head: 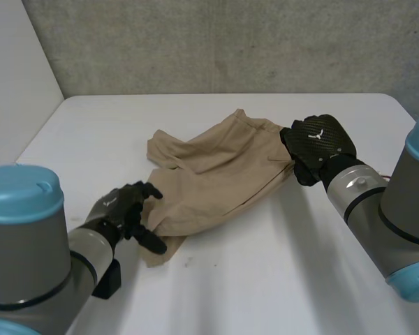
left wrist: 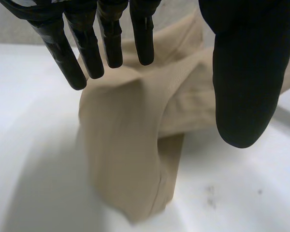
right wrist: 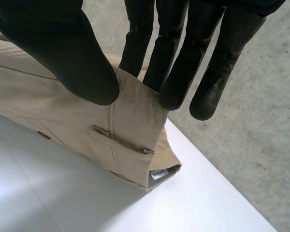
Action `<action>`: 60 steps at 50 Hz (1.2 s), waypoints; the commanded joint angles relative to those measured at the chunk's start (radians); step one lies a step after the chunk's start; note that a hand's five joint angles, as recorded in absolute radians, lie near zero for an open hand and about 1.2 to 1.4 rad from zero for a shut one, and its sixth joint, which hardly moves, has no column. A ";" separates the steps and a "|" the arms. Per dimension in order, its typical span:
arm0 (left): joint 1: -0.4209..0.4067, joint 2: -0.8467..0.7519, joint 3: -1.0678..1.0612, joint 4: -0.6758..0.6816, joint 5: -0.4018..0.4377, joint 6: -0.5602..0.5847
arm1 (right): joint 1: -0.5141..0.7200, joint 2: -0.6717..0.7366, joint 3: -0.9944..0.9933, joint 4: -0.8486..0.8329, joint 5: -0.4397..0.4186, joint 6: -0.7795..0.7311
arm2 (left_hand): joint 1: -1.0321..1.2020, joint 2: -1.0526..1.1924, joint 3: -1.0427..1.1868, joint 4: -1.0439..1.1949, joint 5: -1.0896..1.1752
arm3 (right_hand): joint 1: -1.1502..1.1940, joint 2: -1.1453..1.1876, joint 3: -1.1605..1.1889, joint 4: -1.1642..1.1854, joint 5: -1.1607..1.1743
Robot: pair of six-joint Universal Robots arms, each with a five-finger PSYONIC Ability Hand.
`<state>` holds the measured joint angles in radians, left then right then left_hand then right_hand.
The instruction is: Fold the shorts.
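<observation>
Shorts (head: 216, 174) lie crumpled at mid-counter (head: 279, 279). Right hand (head: 318, 143) pinches the waistband (right wrist: 135, 121) at their 2 o'clock edge. Left hand (head: 126, 209), fingers spread, sits at the leg end (left wrist: 130, 159), 8 o'clock. Risk: the ungripped leg may slip and bunch when the waistband is lifted.

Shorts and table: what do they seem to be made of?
Shorts: tan woven cloth, likely cotton twill, matte; a fine ribbed weave and a stitched belt loop show. Table: smooth white surface with a faint sheen, perhaps laminate; the look leaves it open.
</observation>
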<state>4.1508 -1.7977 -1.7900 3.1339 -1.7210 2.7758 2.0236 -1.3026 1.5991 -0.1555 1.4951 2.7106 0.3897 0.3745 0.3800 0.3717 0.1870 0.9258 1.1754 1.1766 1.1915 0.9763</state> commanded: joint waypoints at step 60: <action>0.083 0.412 0.158 -0.031 0.207 0.588 | -0.036 -0.233 -0.208 0.347 0.014 -0.084 | 1.007 1.022 1.016 1.025 1.035 | 0.470 0.221 0.220 0.205 0.245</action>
<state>4.2438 -1.4630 -1.6690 3.1913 -1.5584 3.2488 1.9922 -1.4396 1.4169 0.1479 1.5161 2.6174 1.1306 1.1927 1.1920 1.1944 0.9822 0.9400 1.1760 1.1766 1.1916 0.9792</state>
